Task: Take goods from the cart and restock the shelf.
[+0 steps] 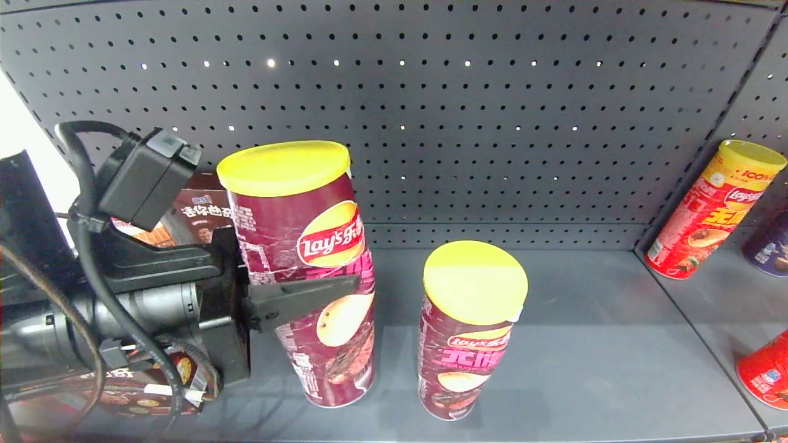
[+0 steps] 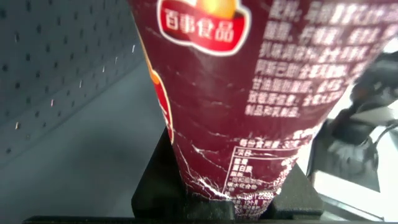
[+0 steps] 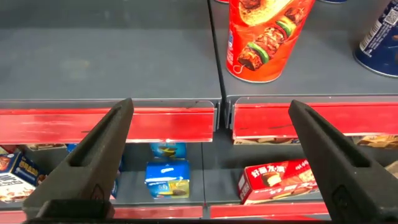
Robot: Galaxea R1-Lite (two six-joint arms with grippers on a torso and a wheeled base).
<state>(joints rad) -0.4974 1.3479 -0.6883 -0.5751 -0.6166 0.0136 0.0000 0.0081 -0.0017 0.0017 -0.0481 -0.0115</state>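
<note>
The maroon can (image 2: pixel 249 93) sits clamped in the left gripper (image 2: pixel 227 196), a dark finger on either side. The grey shelf (image 2: pixel 93 162) and the pegboard (image 2: pixel 43 74) lie beyond.

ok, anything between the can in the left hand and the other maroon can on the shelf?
Nothing. In the head view the stretch between the held chip can and the standing maroon can is bare grey shelf; they stand apart.
</note>
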